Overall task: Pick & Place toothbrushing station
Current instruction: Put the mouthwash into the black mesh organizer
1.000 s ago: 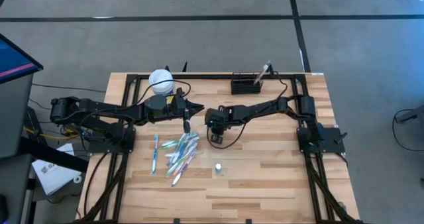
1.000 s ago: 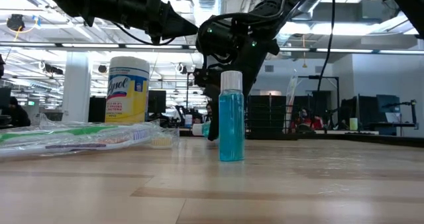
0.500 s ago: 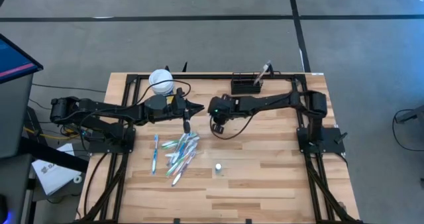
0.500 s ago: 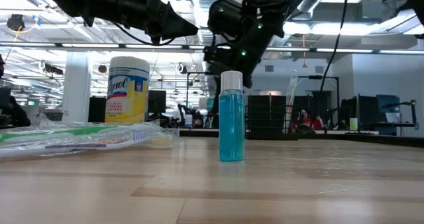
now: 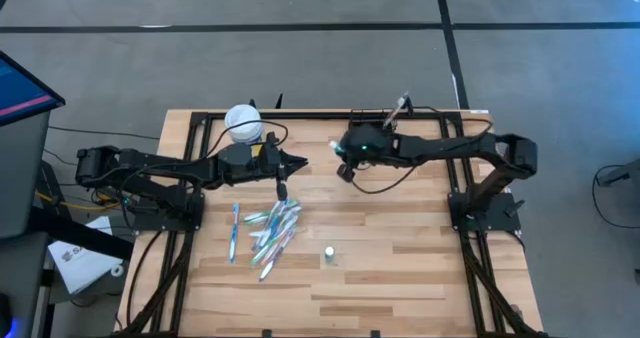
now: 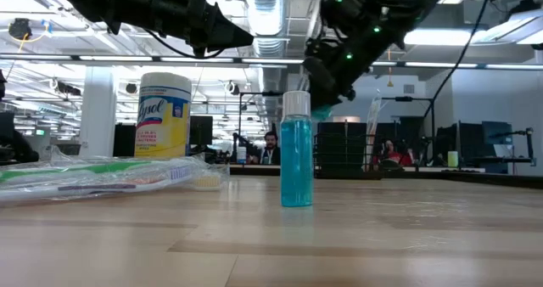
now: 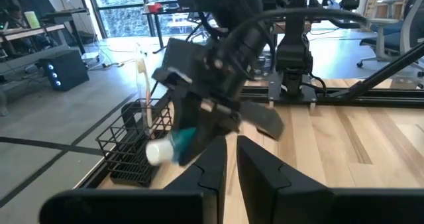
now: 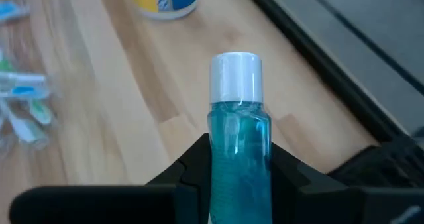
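My right gripper [image 5: 343,156] is shut on a small bottle of blue liquid with a white cap [image 8: 236,85], held in the air just near of the black wire-mesh caddy [image 7: 132,144]. The caddy stands at the table's far edge with a toothbrush [image 7: 141,71] upright in it; in the high view my right arm covers most of the caddy [image 5: 372,128]. A second blue bottle [image 5: 328,253] stands upright on the table, near the middle. My left gripper [image 5: 300,163] is shut and empty, above the table left of the held bottle. My right gripper pinches the bottle's body [image 8: 238,164] between its two fingers [image 8: 192,174], one on each side. The fingers lie along the bottle, and the cap end [image 7: 159,151] sticks out past the fingertips toward the table's left. The bottle is lifted clear, roughly level.
A white round tub with a yellow label [image 5: 243,121] stands at the far left. A pile of several wrapped toothbrushes [image 5: 270,228] lies near of my left gripper. Black frame rails [image 5: 190,178] run along the table's left, right and far sides.
My right gripper has risen and gone toward the table's far right, toward the caddy, carrying the blue bottle clear of the table. My left arm has kept still.
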You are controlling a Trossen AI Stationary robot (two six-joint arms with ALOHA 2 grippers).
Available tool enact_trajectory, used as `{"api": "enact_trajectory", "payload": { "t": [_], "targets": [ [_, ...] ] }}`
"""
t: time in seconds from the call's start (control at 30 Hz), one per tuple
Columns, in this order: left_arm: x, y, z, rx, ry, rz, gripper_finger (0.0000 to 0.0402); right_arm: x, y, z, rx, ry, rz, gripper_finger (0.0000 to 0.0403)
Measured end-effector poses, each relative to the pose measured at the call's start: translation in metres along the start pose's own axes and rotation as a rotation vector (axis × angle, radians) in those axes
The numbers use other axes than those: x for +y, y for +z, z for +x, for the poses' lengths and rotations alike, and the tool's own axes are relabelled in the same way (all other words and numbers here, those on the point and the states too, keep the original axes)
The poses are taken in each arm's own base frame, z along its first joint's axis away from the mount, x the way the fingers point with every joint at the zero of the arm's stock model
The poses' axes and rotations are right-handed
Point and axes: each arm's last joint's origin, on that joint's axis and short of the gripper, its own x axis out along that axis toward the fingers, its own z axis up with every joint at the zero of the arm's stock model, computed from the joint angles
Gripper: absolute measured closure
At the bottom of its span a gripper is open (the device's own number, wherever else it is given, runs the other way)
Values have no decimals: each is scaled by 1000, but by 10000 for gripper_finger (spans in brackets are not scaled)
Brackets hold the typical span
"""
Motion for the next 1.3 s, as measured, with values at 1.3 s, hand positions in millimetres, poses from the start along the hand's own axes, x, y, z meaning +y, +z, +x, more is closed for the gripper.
{"api": "enact_trajectory", "payload": {
  "t": [1.3],
  "targets": [
    [0,0,0,0,0,0,370,-99,-36,-3,-379,-323,312,330]
  ]
}}
